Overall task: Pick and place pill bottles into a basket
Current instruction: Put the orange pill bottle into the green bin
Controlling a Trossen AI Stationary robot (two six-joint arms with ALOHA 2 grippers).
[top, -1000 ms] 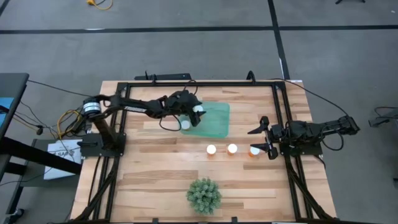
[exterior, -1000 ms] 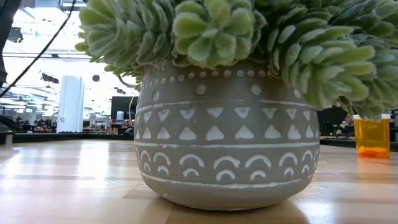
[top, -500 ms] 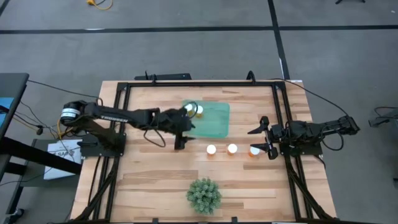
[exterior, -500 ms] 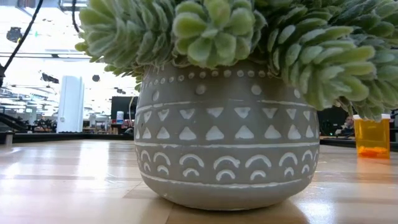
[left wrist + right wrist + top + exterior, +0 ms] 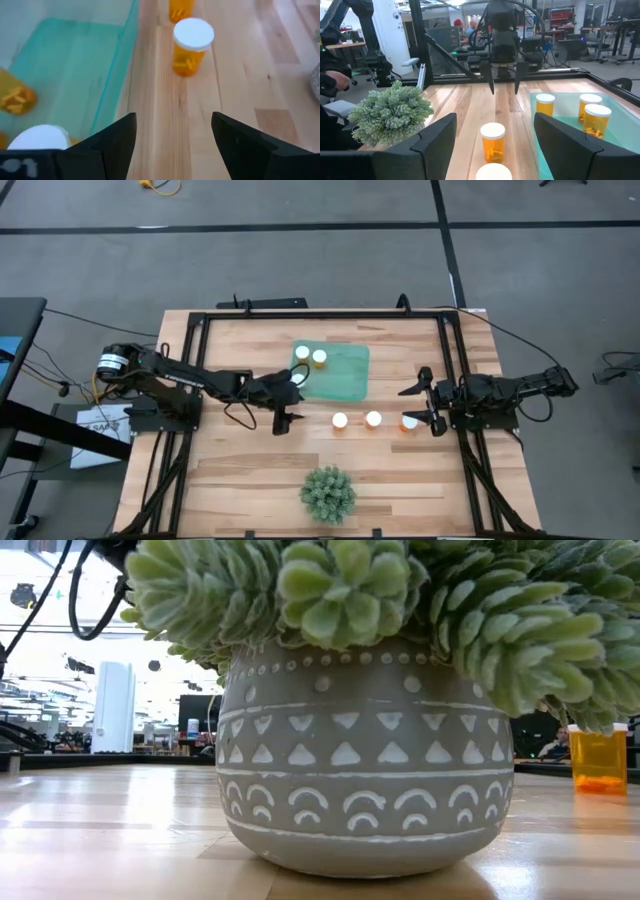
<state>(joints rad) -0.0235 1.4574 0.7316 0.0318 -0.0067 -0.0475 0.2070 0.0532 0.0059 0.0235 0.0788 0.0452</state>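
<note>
Three amber pill bottles with white caps stand in a row on the table (image 5: 340, 420) (image 5: 373, 418) (image 5: 409, 421). Three more stand in the teal tray (image 5: 340, 375), two at its far left corner (image 5: 302, 353) (image 5: 319, 357) and one (image 5: 297, 377) beside the left arm. My left gripper (image 5: 290, 410) (image 5: 172, 130) is open and empty, low over the table just near-left of the tray, facing the row's left bottle (image 5: 192, 47). My right gripper (image 5: 420, 408) (image 5: 495, 135) is open beside the row's right bottle (image 5: 492, 172), whose cap shows just below its near finger tip without visible contact.
A spiky green plant in a patterned grey pot (image 5: 328, 493) (image 5: 365, 760) stands near the table's near edge and fills the low view, with one bottle (image 5: 598, 758) showing past it. A black frame (image 5: 300, 315) runs round the table. People show in the room behind (image 5: 470, 27).
My left gripper has gone from over the tray's far left corner toward the table's near edge and down, ending beside the tray's near left corner. A second white cap now shows at the tray's far left corner, where the gripper was.
</note>
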